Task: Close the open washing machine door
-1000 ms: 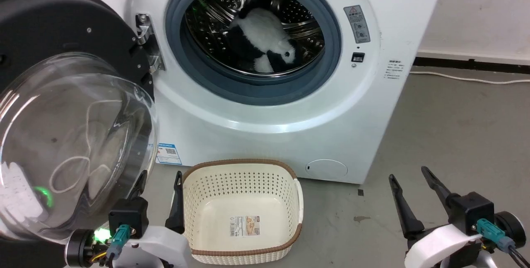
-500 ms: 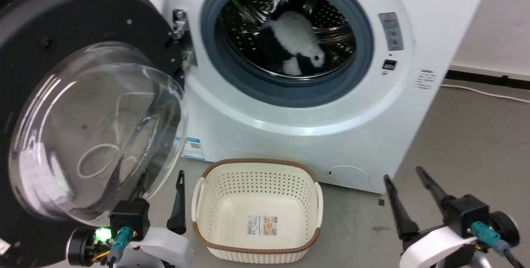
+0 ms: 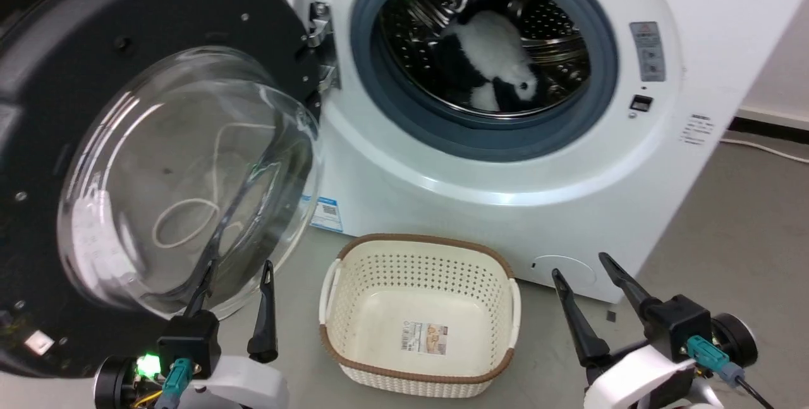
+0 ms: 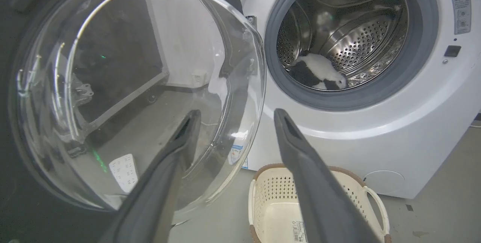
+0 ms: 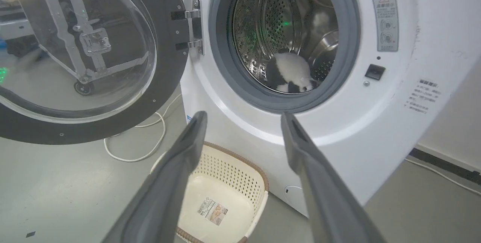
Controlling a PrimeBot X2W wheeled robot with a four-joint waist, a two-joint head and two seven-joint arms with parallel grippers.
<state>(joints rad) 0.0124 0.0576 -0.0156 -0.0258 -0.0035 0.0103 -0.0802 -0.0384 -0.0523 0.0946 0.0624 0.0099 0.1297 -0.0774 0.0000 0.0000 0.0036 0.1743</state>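
The washing machine door (image 3: 126,23) hangs wide open on its metal hinge (image 3: 320,48) at the left, black rim and bulging clear bowl facing me. The white washing machine (image 3: 505,207) stands behind it with its steel drum exposed. Low at the left, my left gripper (image 3: 237,268) is open and empty, its left finger just under the glass bowl's lower edge. In the left wrist view the left gripper (image 4: 237,113) points at the door (image 4: 131,85) bowl's right edge. My right gripper (image 3: 580,265) is open and empty at the lower right, in front of the machine's base.
A black-and-white plush toy (image 3: 499,61) lies inside the drum. A cream perforated basket (image 3: 423,242) stands on the grey floor between my grippers, close to the machine. A white cable (image 5: 150,149) loops on the floor under the door.
The whole head picture has shifted right, so the camera has turned left; more of the door is in view. Both grippers stay open but have turned a little.
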